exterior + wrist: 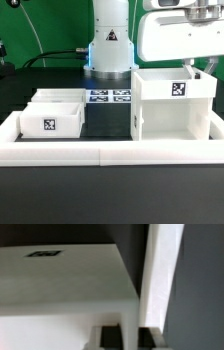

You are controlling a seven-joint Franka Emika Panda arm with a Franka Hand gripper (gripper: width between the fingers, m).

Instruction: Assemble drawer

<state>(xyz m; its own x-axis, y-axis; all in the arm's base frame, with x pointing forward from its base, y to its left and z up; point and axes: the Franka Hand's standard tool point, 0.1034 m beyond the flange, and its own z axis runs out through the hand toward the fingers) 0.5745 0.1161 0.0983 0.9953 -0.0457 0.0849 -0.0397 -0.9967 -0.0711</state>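
The white drawer casing (175,108) stands upright at the exterior view's right and carries a square tag on its front. Two small open-top white trays (50,118) (62,98) sit at the exterior view's left, the nearer one showing a tag. My gripper (190,66) is down on the casing's upper far right edge. In the wrist view the gripper (128,334) has a dark finger (109,337) on each side of a thin white casing wall (128,308), closed against it. The casing's broad face with a tag (43,253) takes up the left part of that view.
The marker board (110,97) lies flat between the trays and the casing. A long low white border rail (110,151) runs along the front and up the exterior view's left side. The arm's base (110,50) stands behind the marker board.
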